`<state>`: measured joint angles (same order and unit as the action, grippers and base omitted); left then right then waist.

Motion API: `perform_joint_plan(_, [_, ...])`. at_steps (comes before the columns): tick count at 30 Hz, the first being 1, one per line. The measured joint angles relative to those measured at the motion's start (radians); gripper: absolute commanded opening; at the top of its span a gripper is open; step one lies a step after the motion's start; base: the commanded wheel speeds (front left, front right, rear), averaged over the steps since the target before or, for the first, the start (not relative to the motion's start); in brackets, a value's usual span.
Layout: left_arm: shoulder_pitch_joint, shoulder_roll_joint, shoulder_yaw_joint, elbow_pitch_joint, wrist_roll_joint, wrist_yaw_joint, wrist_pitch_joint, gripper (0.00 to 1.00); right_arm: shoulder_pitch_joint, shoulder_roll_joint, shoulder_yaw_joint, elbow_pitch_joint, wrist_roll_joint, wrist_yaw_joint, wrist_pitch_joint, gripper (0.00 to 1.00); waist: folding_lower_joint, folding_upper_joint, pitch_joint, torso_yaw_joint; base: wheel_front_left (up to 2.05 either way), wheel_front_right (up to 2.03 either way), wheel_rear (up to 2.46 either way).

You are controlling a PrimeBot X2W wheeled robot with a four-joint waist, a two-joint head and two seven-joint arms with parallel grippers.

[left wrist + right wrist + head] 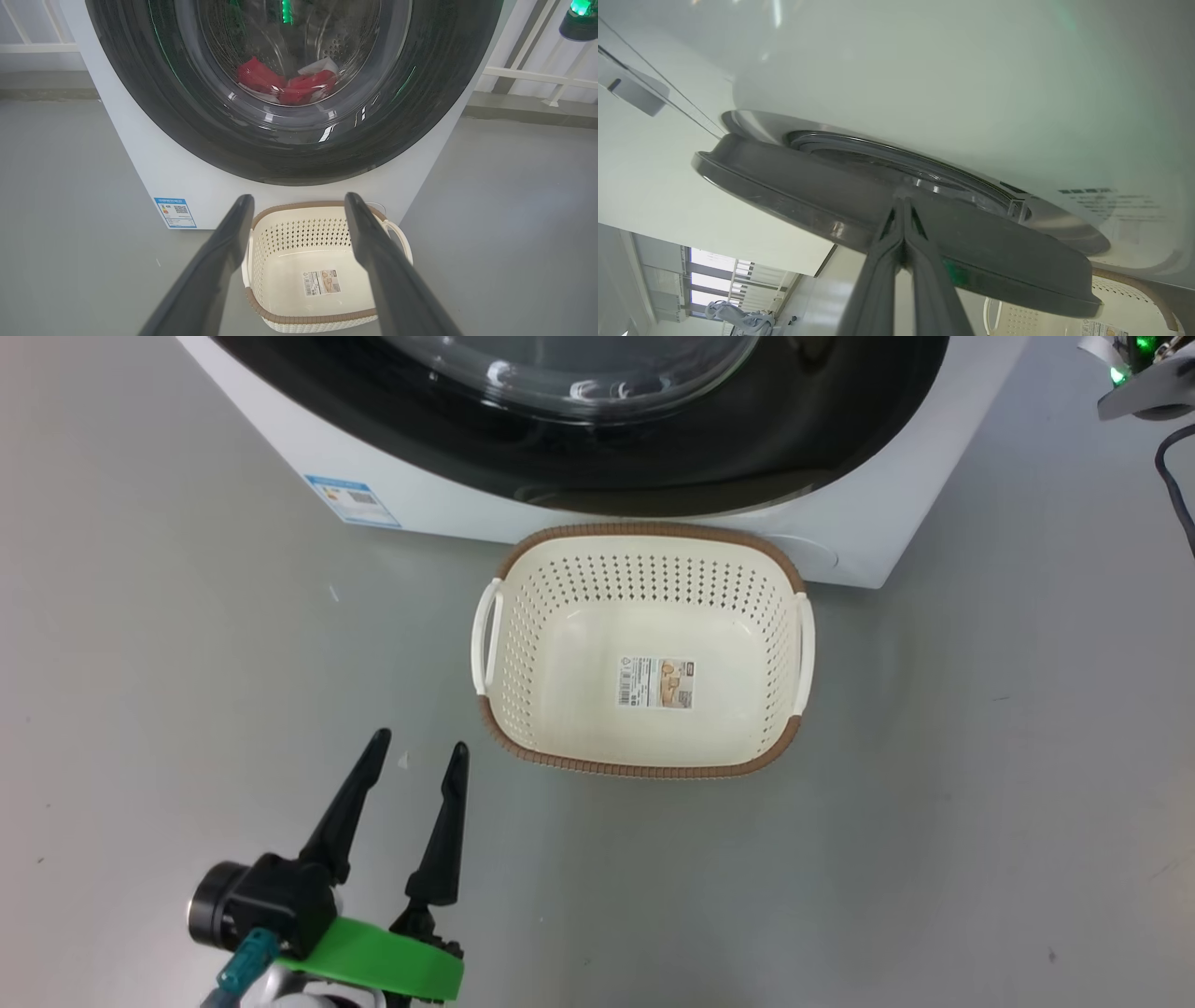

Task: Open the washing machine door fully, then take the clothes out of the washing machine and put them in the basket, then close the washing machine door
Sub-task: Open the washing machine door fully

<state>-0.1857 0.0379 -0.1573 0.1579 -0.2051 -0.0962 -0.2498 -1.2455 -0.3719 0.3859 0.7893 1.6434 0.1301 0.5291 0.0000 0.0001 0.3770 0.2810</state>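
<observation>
Slippage risk: right gripper [903, 204], closed empty against the glossy black round washing machine door [784, 182], may skid off; left gripper [418, 743] open.

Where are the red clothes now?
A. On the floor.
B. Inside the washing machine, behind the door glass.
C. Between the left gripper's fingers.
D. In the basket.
B: the clothes show through the washing machine door, inside the washing machine; the basket holds no fabric.
</observation>
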Motion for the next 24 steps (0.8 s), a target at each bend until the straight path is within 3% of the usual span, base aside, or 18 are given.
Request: perform_joint_plan(24, [-0.045,-0.002,-0.046,-0.009,-0.035,0.011,0.0,1.0,-0.054,0.004,0.011,0.039,-0.019,-0.003,0.061,0.0,0.0,0.0,0.049,0.029,0.0,0.0,0.0])
